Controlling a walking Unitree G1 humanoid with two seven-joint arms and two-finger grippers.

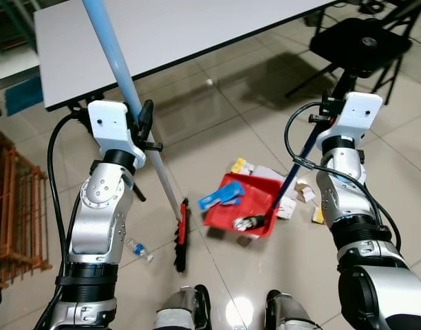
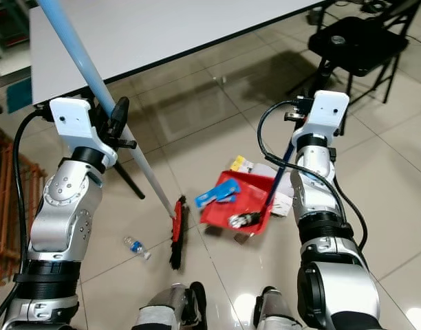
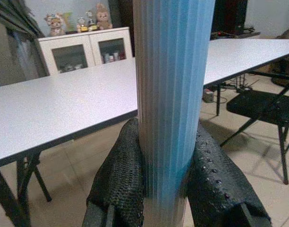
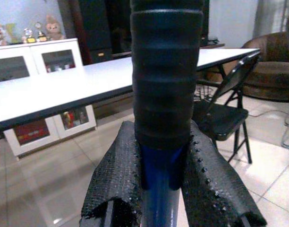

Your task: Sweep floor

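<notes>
A glossy beige tiled floor (image 1: 217,130) spreads below the robot, with a white table (image 1: 169,34) at twelve o'clock and a black folding chair (image 1: 362,41) at two o'clock. A wooden rack (image 1: 14,206) stands at nine o'clock.

The left gripper (image 1: 143,124) sits at ten o'clock, its black fingers (image 3: 121,179) clamped tight against both sides of the light blue broom handle (image 1: 117,65). The handle slants down toward the centre, where the red and black broom head (image 1: 181,234) rests on the tiles at six o'clock. A small plastic bottle (image 1: 138,249) lies just beside the broom head, toward seven o'clock.

The right gripper (image 1: 334,103) is at two o'clock, its fingers (image 4: 210,189) closed around the dark blue dustpan handle (image 1: 296,165) just under its black grip. The red dustpan (image 1: 241,203) lies on the floor at the centre, holding blue scraps (image 1: 221,196) and a crumpled silvery piece (image 1: 248,221). Paper litter (image 1: 279,182) is scattered behind and beside the dustpan, toward three o'clock.
</notes>
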